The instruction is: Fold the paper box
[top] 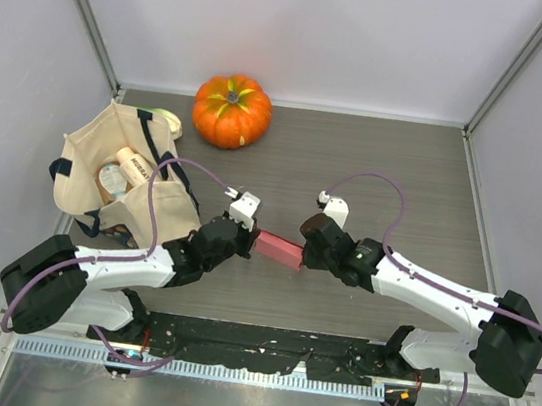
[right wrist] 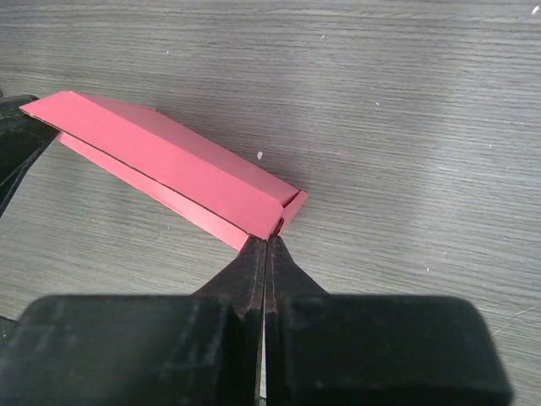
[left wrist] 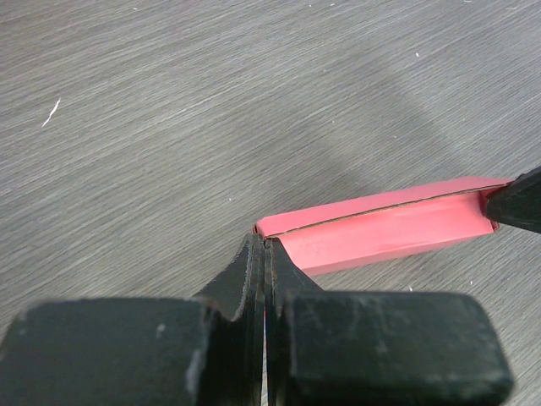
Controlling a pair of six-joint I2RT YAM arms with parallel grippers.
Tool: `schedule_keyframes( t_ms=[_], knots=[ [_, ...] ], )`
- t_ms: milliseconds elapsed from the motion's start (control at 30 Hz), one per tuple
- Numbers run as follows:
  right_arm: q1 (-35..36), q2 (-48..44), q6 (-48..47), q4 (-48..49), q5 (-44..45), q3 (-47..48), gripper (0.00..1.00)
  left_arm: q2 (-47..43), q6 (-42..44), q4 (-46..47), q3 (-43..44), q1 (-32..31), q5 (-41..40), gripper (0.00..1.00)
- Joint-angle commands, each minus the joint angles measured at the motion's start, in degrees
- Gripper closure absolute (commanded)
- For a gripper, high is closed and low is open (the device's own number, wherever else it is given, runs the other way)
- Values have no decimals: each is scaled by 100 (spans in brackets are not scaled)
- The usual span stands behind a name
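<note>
With my left claw and right claw each pinched fully shut on one end of the folded-up paper box near the frame's centre, well above the surface, I should open my right claw and let go of its end while the left keeps hold

Box: pink-red, folded into a long shape with raised sides, pinched at both ends, well above the table.
</note>
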Motion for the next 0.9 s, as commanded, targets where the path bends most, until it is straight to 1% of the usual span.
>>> schedule_keyframes(
  t_ms=[0, 67, 100, 167, 200, 267, 300, 333, 367, 400, 433, 467, 500, 533, 567, 600, 667, 700, 733, 867],
  knots=[
    [131, -8, 143, 53, 238, -328, 99, -36, -94, -90, -181, -60, -32, 100],
    [122, -158, 55, 176, 97, -407, 90, -36, -103, -73, -190, -60, -50, 100],
    [113, -342, 20, 176, -121, -399, 77, -45, -112, -64, -198, -60, -67, 100],
    [113, -527, 19, 115, -333, -320, 68, -54, -112, -64, -198, -69, -76, 100],
    [104, -615, 28, 97, -465, -294, 61, -45, -129, -64, -198, -60, -76, 100],
    [96, -852, 168, 18, -781, -223, 56, -45, -120, -64, -198, -69, -94, 100],
    [52, -923, 247, -17, -852, -223, 50, -36, -120, -64, -198, -77, -102, 100],
    [-27, -1054, 387, -44, -992, -232, 45, -36, -120, -64, -190, -69, -120, 100],
    [-132, -1099, 780, -79, -1063, -267, 39, -45, -129, -64, -190, -77, -120, 100],
    [-264, -1169, 1063, -88, -1194, -319, 29, -45, -129, -64, -181, -86, -129, 100],
    [-613, -1248, 1257, 43, -1378, -389, 26, -54, -138, -73, -181, -86, -155, 100],
    [-764, -1292, 1676, 183, -1780, -555, 23, -54, -138, -81, -163, -95, -164, 100],
    [-914, -1328, 1889, 480, -2063, -644, 19, -62, -138, -99, -154, -104, -190, 100],
    [-1142, -1363, 2126, 623, -2205, -741, 17, -62, -138, -116, -154, -113, -199, 100],
    [-1248, -1433, 2451, 798, -2537, -994, 16, -62, -138, -134, -154, -104, -243, 100],
    [-1328, -1468, 3072, 1191, -2671, -1144, 16, -62, -138, -152, -146, -104, -252, 100],
    [-1407, -1634, 3909, 1642, -2777, -1652, 16, -71, -164, -178, -154, -104, -304, 100],
    [-1407, -1696, 4592, 2192, -2777, -1821, 16, -71, -173, -178, -154, -113, -305, 100],
    [-1407, -1714, 4825, 2441, -2760, -1962, 16, -63, -191, -178, -154, -104, -305, 100],
    [-1408, -1636, 5240, 2654, -2540, -2112, 16, -1, -217, -178, -128, -130, -322, 100]
  ],
)
